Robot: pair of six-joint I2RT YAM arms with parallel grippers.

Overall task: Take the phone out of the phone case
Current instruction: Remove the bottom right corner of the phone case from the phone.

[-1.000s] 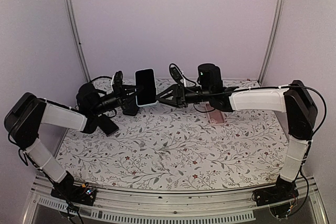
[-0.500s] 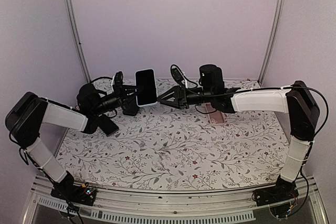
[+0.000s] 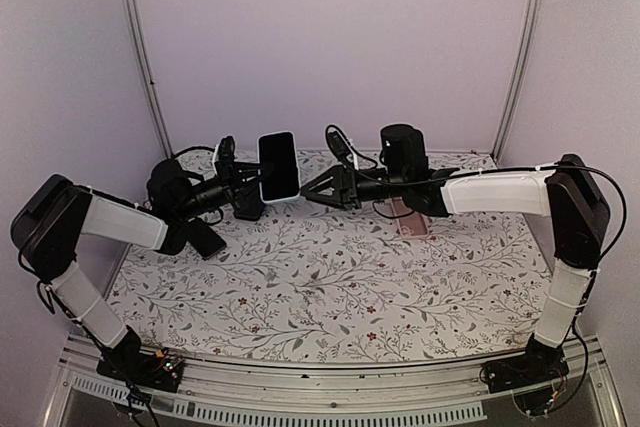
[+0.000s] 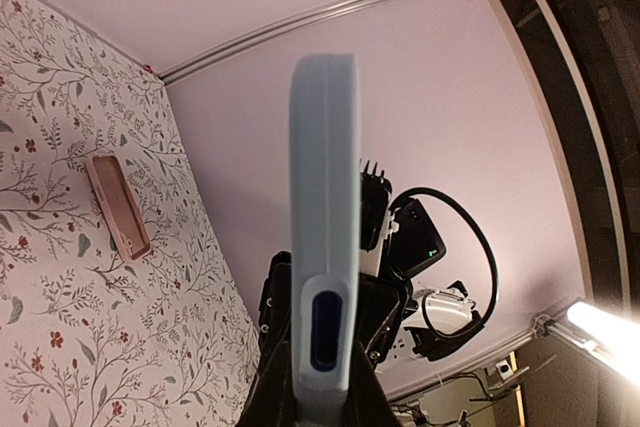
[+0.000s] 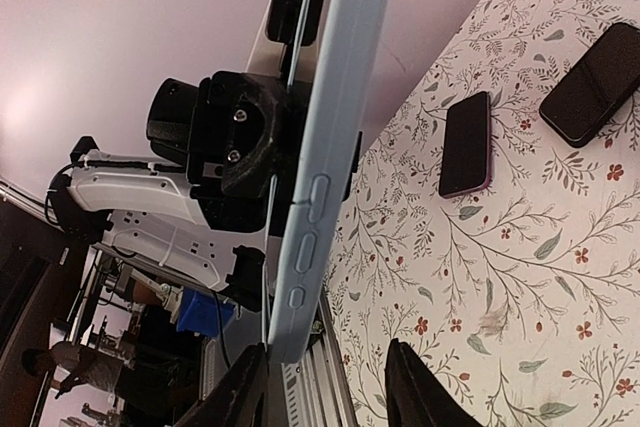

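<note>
While my left claw is clamped tight on the left long side of the phone case, the case hangs on edge in the air above the far side of the floral worktop. The phone sits inside the case, its dark screen turned to the overhead camera with the pale rim showing all round it.

My right claw is on the right of the phone case, level with it. Its fingers stand apart with the end of the case between them. On the right wrist camera the buttoned side of the case runs up close beside one finger, with a clear gap to the other. I cannot tell whether the nearer finger touches, and I see no grip there.

To the right of the phone case a pink case lies flat on the worktop under the right arm. To the left of the phone case, under the left arm, lie a dark phone and a second dark phone, both flat.
</note>
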